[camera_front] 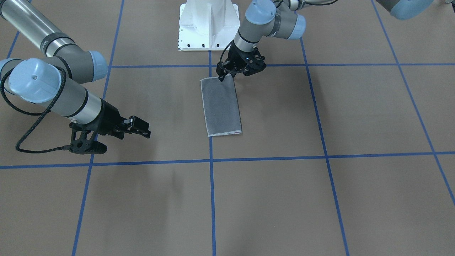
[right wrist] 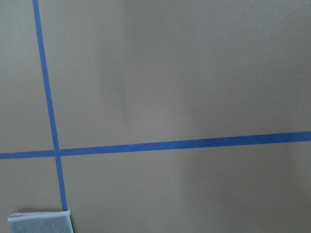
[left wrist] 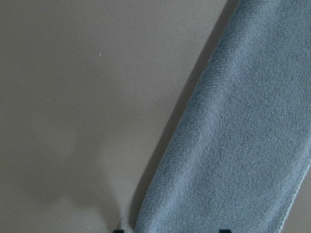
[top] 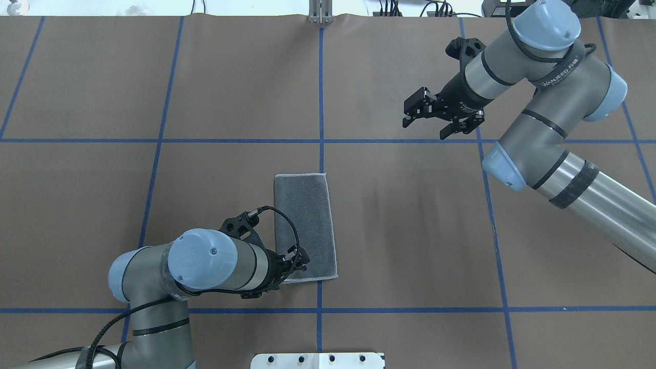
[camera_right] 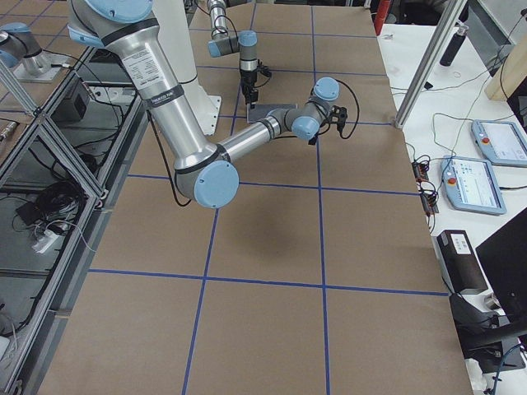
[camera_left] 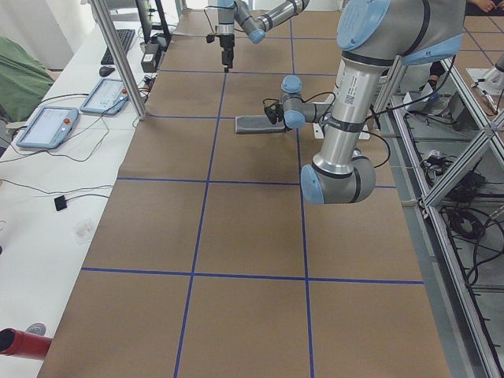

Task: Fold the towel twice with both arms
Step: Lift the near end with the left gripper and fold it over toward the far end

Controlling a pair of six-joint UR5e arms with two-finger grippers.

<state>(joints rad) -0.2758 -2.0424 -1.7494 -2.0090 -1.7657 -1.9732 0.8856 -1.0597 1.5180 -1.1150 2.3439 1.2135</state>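
The towel (camera_front: pixel 221 106) (top: pixel 305 225) lies flat as a narrow rectangle, dark grey face up with a light stitched edge, across the centre tape line. My left gripper (camera_front: pixel 223 75) (top: pixel 300 261) is low over the towel's end nearest the robot base. In the left wrist view the towel (left wrist: pixel 233 136) runs between two fingertips that stand apart, so the gripper is open. My right gripper (camera_front: pixel 145 130) (top: pixel 424 128) hangs open and empty above bare table, well away from the towel. One towel end (right wrist: pixel 41 223) shows in the right wrist view.
The white pedestal base (camera_front: pixel 208 25) (top: pixel 318 360) stands just behind the towel. Blue tape lines (top: pixel 321 97) divide the brown table cover into squares. Side benches hold tablets (camera_left: pixel 47 126) (camera_right: pixel 494 181) and cables beyond the table's edges.
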